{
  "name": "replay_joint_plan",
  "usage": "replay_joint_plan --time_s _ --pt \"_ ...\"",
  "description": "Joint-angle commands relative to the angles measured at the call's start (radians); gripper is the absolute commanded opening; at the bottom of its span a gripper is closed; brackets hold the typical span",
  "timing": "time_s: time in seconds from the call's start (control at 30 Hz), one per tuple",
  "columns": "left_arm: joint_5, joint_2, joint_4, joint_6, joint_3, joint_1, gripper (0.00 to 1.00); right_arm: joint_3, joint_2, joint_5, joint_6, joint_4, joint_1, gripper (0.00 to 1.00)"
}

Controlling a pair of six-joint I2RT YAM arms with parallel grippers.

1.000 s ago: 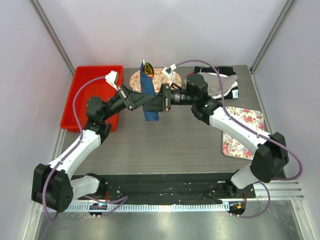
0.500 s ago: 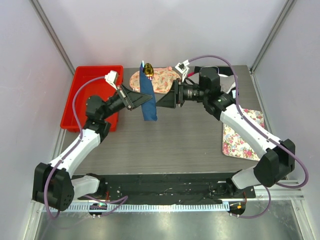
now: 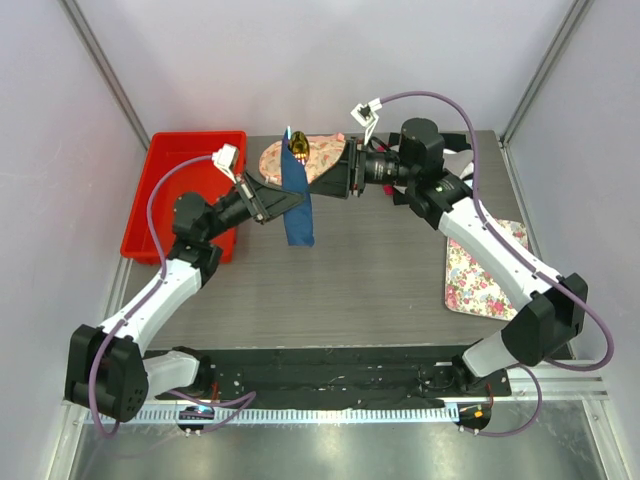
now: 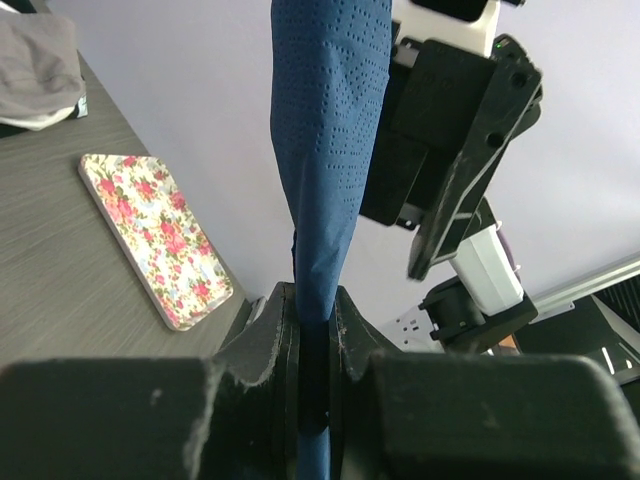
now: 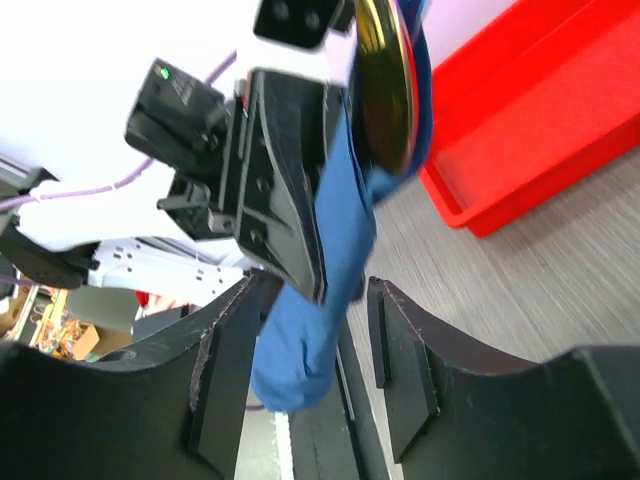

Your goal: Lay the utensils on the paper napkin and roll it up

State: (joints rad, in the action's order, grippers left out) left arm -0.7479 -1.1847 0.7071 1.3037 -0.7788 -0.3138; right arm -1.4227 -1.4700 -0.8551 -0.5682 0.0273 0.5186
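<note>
Your left gripper (image 4: 313, 335) is clamped on the rolled paper napkin (image 4: 325, 150), with the utensils (image 5: 385, 90) showing at its far end. Your right gripper (image 5: 312, 340) is released, its jaws parted, just right of the roll.

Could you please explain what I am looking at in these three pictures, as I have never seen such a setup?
These are two robot arms bolted at a table's near edge. One picture looks down from above; the other two come from small cameras on each wrist. On the table lie a red tray, a peach floral cloth and a white floral mat. The left gripper is clamped on a rolled blue napkin, with a gold utensil end poking out of it. The right gripper is open, holding nothing.
</note>
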Motion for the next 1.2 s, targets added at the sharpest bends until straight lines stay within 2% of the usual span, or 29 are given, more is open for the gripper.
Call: replay_joint_plan --time_s 0.0,0.23,0.33,0.43,0.47,0.5,0.53,0.57,0.6,0.63,0.7,0.93,1.17 --pt "-0.015 0.020 0.094 -0.007 0.001 -0.008 0.00 -0.070 -0.029 -0.001 -0.068 -0.093 -0.006 0.54" --pt "-0.019 0.023 0.106 -0.009 0.006 -0.018 0.00 -0.119 -0.090 -0.001 -0.104 -0.096 -0.005 0.52" --pt "-0.016 0.027 0.109 -0.007 0.009 -0.018 0.00 -0.119 -0.099 0.001 -0.110 -0.092 -0.005 0.44" --pt "-0.011 0.028 0.109 -0.007 0.010 -0.018 0.00 -0.114 -0.098 -0.004 -0.113 -0.101 -0.003 0.08" --pt "-0.011 0.027 0.109 -0.007 0.010 -0.018 0.00 -0.108 -0.095 -0.007 -0.113 -0.107 -0.005 0.02" --pt "-0.004 0.027 0.106 -0.007 0.009 -0.018 0.00 -0.107 -0.093 -0.006 -0.113 -0.109 -0.003 0.01" --pt "-0.002 0.023 0.101 -0.007 0.006 -0.016 0.00 -0.105 -0.090 -0.004 -0.120 -0.107 -0.005 0.06" --pt "0.004 0.023 0.100 -0.007 0.004 -0.016 0.00 -0.108 -0.090 -0.009 -0.124 -0.104 -0.005 0.17" --pt "0.005 0.020 0.098 -0.009 0.003 -0.016 0.00 -0.110 -0.089 -0.013 -0.124 -0.102 -0.005 0.47" --pt "0.005 0.019 0.100 -0.011 -0.002 -0.013 0.00 -0.107 -0.079 -0.013 -0.118 -0.093 -0.006 0.56" --pt "0.010 0.014 0.098 -0.012 -0.010 0.005 0.00 -0.099 -0.066 -0.013 -0.098 -0.058 -0.006 0.65" --pt "0.010 0.002 0.091 -0.001 -0.039 0.039 0.00 0.066 0.039 -0.030 -0.075 -0.035 0.001 0.63" --pt "0.018 -0.006 0.089 -0.001 -0.042 0.039 0.00 0.100 0.033 -0.024 -0.059 -0.033 0.049 0.66"
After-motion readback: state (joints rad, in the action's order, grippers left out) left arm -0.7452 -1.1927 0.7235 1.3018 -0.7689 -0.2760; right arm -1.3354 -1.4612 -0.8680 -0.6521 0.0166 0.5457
